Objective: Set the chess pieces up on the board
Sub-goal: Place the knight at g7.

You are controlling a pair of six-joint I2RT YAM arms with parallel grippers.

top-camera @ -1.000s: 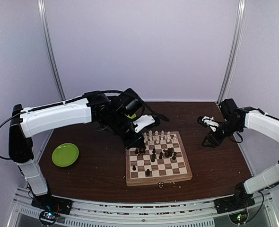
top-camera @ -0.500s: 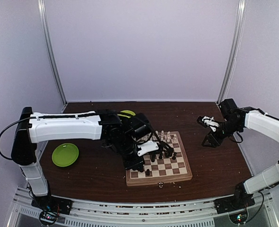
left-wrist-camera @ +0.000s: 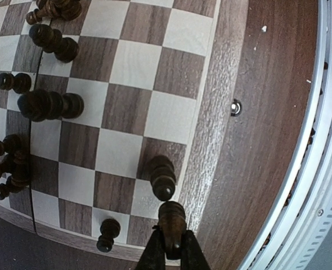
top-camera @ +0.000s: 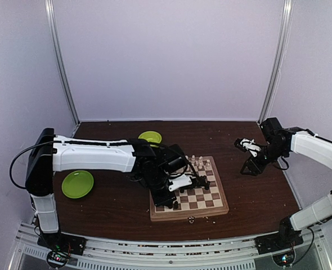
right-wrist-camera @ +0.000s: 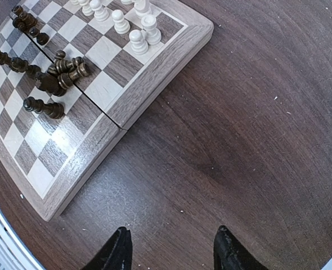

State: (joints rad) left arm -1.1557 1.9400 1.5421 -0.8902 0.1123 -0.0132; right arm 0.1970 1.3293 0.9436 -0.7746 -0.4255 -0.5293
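Two arms show in the top external view. The left gripper (top-camera: 169, 201) sits low over the near left part of the chessboard (top-camera: 191, 215), which carries white chess pieces (top-camera: 197, 163) along its far edge. The right gripper (top-camera: 246, 169) hangs over the table (top-camera: 256, 197), well right of the board. A lime-green plate (top-camera: 77, 184) lies to the left.

From the left wrist, the fingers are pinched tight on a dark chess piece (left-wrist-camera: 171, 216) at the board's rim, just beside another dark piece (left-wrist-camera: 161, 177).

From the right wrist, the fingers (right-wrist-camera: 121, 250) are spread wide with nothing between them, above bare wood. Fallen dark chessmen (right-wrist-camera: 53, 76) are clustered mid-board.
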